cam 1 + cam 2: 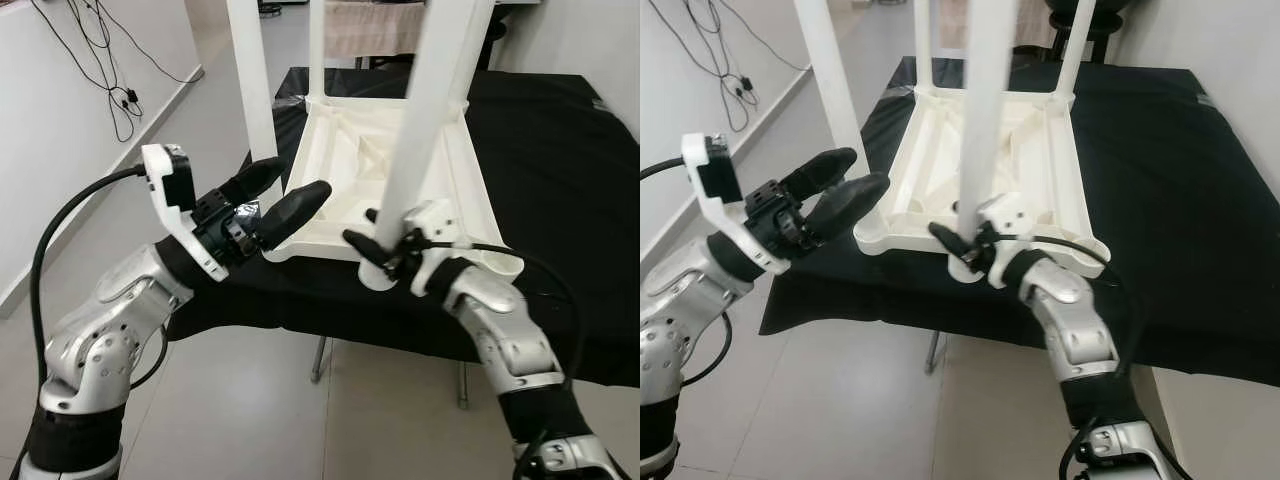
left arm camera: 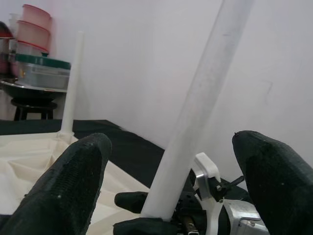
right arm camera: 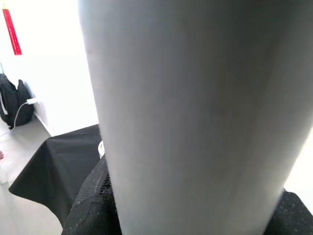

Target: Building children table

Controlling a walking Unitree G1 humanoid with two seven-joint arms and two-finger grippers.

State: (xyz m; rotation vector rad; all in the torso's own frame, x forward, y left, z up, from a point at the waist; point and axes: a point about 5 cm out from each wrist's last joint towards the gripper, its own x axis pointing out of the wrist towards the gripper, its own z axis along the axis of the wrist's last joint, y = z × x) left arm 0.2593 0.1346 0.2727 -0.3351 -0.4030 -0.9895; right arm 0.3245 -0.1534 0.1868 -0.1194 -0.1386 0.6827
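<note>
on the black-draped surface (image 1: 560,160) lay one white tabletop (image 1: 340,170), upside down, underside ribs showing, near the front edge. legs: four, three upright at its corners, one loose. near-right leg (image 1: 425,130) was clamped low down by the right gripper (image 1: 385,250), fingers closed around its base away from the corner socket. left gripper (image 1: 275,200) hovered just off the near-left corner, fingers spread wide, holding nothing. step judged: seating that leg. done well, it called for keeping the leg plumb, pressing straight down into the socket, and the left gripper bracing the tabletop rim against sliding. grippers: two.
</note>
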